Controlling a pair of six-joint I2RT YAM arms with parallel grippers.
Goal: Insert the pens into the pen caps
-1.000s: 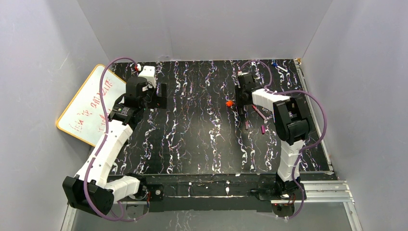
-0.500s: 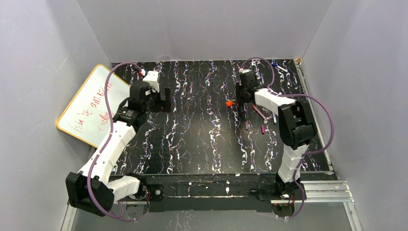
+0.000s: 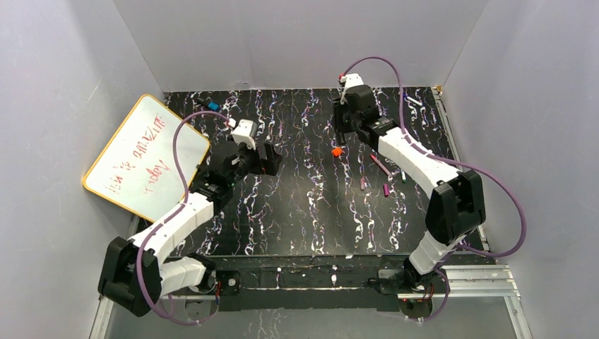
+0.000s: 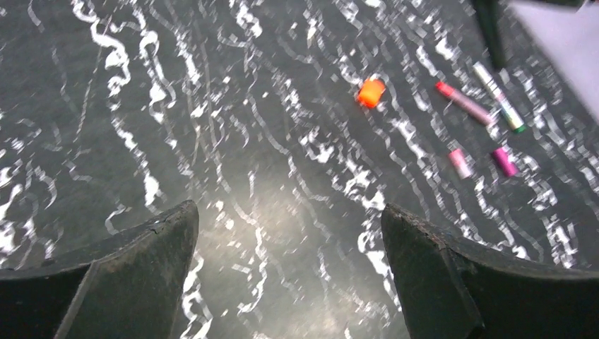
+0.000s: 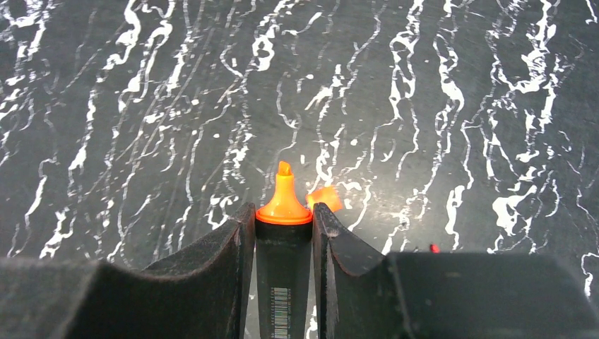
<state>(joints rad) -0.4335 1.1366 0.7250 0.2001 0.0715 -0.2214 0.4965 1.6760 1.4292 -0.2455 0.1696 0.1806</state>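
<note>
My right gripper [image 5: 284, 215] is shut on the black pen [image 5: 282, 279], its red-orange tip [image 5: 284, 192] pointing out past the fingertips. In the top view this gripper [image 3: 344, 133] hangs above the table just behind the red-orange cap [image 3: 337, 150], which also shows in the right wrist view [image 5: 325, 198]. My left gripper [image 4: 289, 212] is open and empty over bare table, left of centre in the top view [image 3: 268, 159]. Its view shows the orange cap [image 4: 370, 92], a magenta pen [image 4: 464, 103], a pale pen [image 4: 499, 97] and two magenta caps [image 4: 459, 162] [image 4: 504, 161].
A whiteboard [image 3: 145, 152] with a yellow frame leans at the table's left edge. A small blue item [image 3: 212, 104] lies at the back left, and blue and white bits [image 3: 411, 99] lie in the back right corner. Grey walls enclose three sides.
My left gripper has swung from the back left toward the table's middle and nearer. My right arm has stretched out and lifted, carrying the black pen toward the back.
</note>
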